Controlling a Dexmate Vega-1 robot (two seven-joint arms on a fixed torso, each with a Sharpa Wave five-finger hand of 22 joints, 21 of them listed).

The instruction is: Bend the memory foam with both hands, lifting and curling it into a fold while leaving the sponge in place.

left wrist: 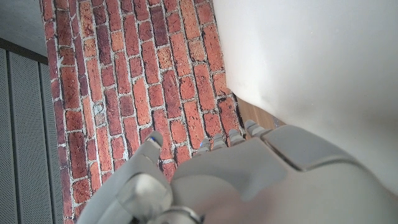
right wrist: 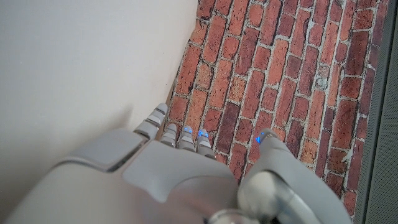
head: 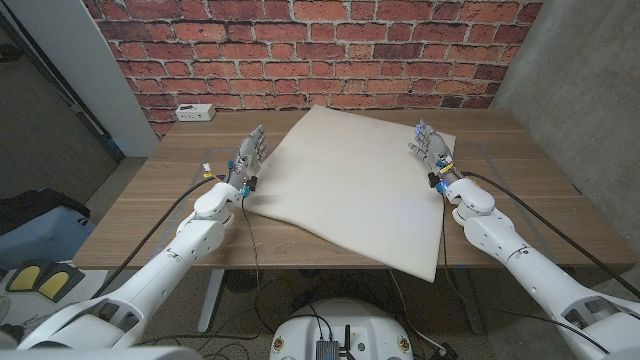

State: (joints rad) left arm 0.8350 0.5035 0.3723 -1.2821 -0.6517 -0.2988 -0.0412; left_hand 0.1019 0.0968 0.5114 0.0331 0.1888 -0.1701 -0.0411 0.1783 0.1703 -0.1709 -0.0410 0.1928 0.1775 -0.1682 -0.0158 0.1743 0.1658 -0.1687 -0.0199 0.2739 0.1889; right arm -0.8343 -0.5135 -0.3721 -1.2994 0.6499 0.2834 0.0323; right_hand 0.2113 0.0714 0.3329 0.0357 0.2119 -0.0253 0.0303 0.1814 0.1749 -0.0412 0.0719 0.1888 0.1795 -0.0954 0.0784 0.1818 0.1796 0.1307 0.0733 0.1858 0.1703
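No legible text, label, brand, number or sign is found. Dark marks are seen on the white box, but they cannot be read.

I am seeing both arms reaching forward from the bottom corners of the head view, elbows low and forearms angling inward. My left hand (head: 248, 160) is standing on its edge with fingers extended straight ahead and held close together. My right hand (head: 432, 150) is mirroring it on the opposite side, fingers likewise extended. In both wrist views the fingers (left wrist: 214, 144) are pointing forward, thumbs set apart, gripping nothing.
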